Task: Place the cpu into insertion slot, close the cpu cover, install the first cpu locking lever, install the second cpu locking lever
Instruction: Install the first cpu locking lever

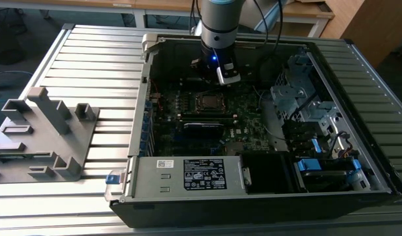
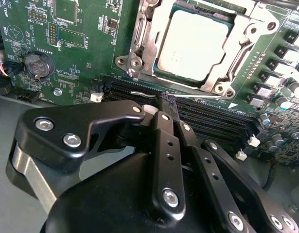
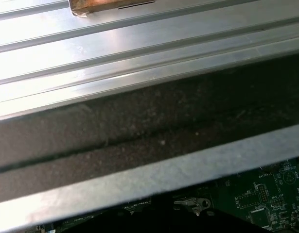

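cpu (image 2: pixel 193 46) seated under cpu cover (image 2: pixel 148 34); hand (image 2: pixel 167 98) fingers together, tips at locking lever (image 2: pixel 144 91).

Gripper (image 1: pixel 218 81) low inside open computer case (image 1: pixel 253 209), near insertion slot (image 1: pixel 208 102).

Grey arm (image 1: pixel 217 22) with a blue-lit wrist, matte black claw (image 2: pixel 165 99) with silver hex screws.

Exterior view, round the insertion slot (image 1: pixel 208 102): arm (image 1: pixel 217 29) w/ gripper (image 1: pixel 217 81) blocks 12 o'clock. Drive cage (image 1: pixel 296 96) walls 3 o'clock. Black module (image 1: pixel 202 126) sits close at 6, power supply (image 1: pixel 187 174) beyond. Case wall (image 1: pixel 147 98) at 9. Approach from straight above is open (slot's top in plain sight). Surface (image 1: pixel 89 59) outside is free btwn case & grey fixture (image 1: pixel 43 132).
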{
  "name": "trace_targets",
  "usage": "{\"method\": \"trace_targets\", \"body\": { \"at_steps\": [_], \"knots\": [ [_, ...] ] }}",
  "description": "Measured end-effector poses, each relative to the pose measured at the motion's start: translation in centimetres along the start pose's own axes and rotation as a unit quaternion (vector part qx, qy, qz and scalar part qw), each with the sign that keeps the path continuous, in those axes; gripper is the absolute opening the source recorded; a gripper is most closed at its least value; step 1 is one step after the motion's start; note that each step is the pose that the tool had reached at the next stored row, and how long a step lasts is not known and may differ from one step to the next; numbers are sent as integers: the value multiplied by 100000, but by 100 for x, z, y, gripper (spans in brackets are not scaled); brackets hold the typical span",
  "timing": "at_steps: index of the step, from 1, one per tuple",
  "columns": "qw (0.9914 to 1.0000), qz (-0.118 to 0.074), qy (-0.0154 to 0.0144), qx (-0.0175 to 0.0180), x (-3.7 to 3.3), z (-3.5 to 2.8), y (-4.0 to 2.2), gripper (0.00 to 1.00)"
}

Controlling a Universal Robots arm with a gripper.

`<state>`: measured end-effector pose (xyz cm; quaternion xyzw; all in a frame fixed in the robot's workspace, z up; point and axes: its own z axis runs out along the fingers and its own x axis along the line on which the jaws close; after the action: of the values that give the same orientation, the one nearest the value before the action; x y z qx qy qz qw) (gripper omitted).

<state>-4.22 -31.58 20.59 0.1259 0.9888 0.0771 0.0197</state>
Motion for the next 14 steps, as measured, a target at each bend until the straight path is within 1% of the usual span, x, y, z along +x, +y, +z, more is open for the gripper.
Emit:
{"method": "trace_targets", "body": {
  "at_steps": [3, 8, 9, 12, 14],
  "knots": [
    [100000, -1, -3, -10, 0, 2, 0, 11],
    [100000, -3, -9, 6, 1, 39, -6, 11],
    [100000, -4, -30, 69, 1, 44, -7, 11],
    [99999, 137, -136, 420, 0, 50, -7, 11],
    [99994, 882, -293, 569, 0, 53, -7, 11]
  ]
}}
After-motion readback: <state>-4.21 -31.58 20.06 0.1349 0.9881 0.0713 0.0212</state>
